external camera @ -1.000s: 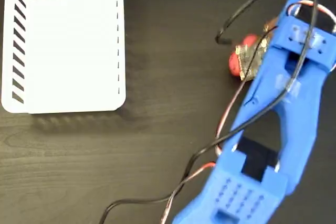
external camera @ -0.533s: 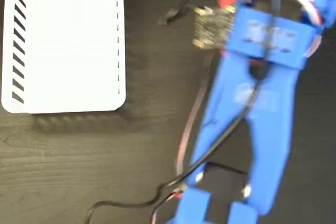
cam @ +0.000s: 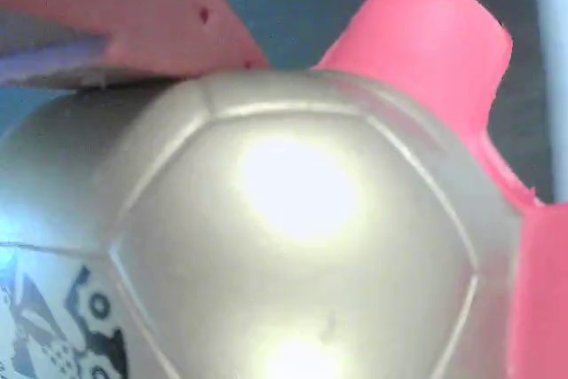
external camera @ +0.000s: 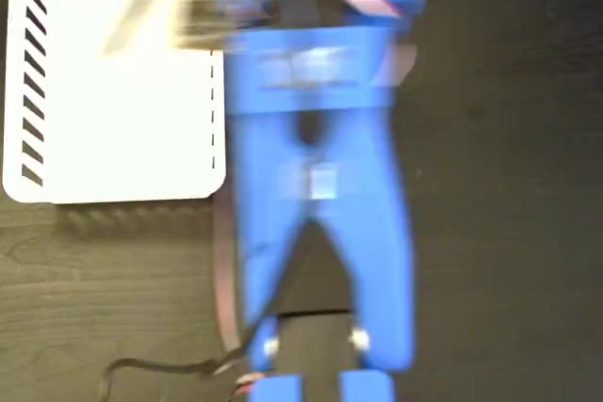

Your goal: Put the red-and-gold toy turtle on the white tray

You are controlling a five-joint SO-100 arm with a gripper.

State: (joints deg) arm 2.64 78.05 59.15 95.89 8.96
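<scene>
Claw [cam: 293,86] grips the red-and-gold toy turtle [cam: 293,246], whose shiny shell fills the wrist view. In the fixed view the blurred blue arm [external camera: 316,185] hangs beside the white tray [external camera: 113,110], its tip near the upper right corner. Pickup looks done; lowering and release onto the tray remain.

In the fixed view the tray [external camera: 113,91] lies on the worktop [external camera: 509,185] at upper left. The arm [external camera: 316,185] stands just right of it, running from the bottom edge up to the top, its upper part reaching over the tray's top right corner. In the wrist view the turtle [cam: 293,237] fills the frame, directly against the tool's finger [cam: 151,15] at upper left.
</scene>
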